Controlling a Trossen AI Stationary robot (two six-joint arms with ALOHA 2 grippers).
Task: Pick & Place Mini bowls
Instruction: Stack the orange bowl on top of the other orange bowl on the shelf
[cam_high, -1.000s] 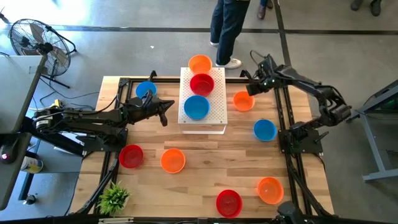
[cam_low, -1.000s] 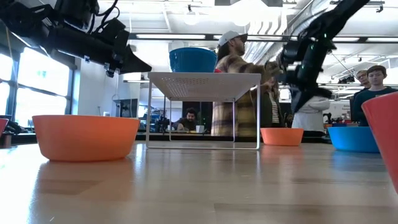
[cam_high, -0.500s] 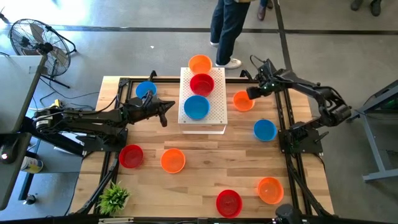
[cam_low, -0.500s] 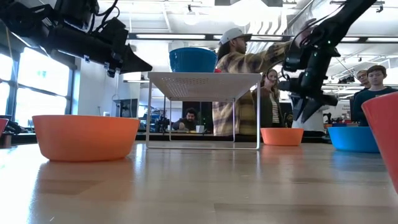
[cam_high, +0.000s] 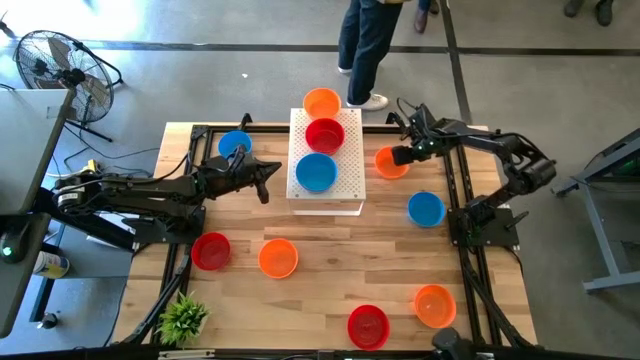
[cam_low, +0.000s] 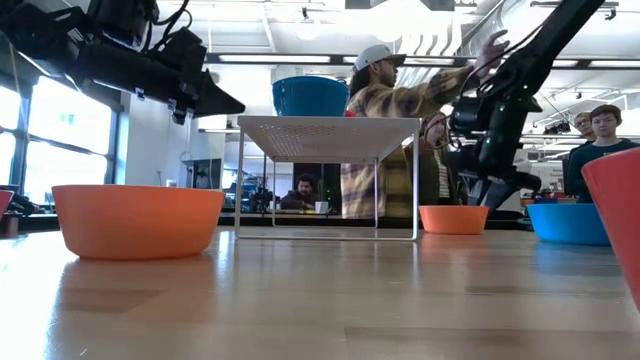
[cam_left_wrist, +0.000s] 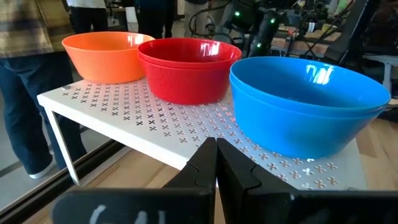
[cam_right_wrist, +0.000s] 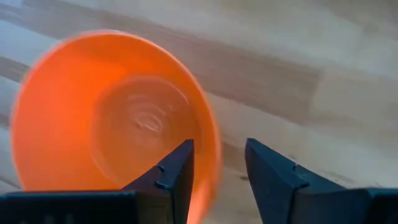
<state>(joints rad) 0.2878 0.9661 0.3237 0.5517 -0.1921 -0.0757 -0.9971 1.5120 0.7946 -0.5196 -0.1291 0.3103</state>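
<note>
The right end effector (cam_right_wrist: 217, 163) hangs open over the rim of an orange bowl (cam_high: 388, 163) on the table (cam_high: 330, 255), at three o'clock from the white platform (cam_high: 348, 175). This looks like the grasp step; next it should lower and pinch the rim. The left end effector (cam_left_wrist: 216, 163) waits shut, empty, at nine o'clock of the platform.

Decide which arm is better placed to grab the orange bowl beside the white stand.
Right: its open gripper straddles the orange bowl rim. The left gripper, shut, is across the stand.
</note>
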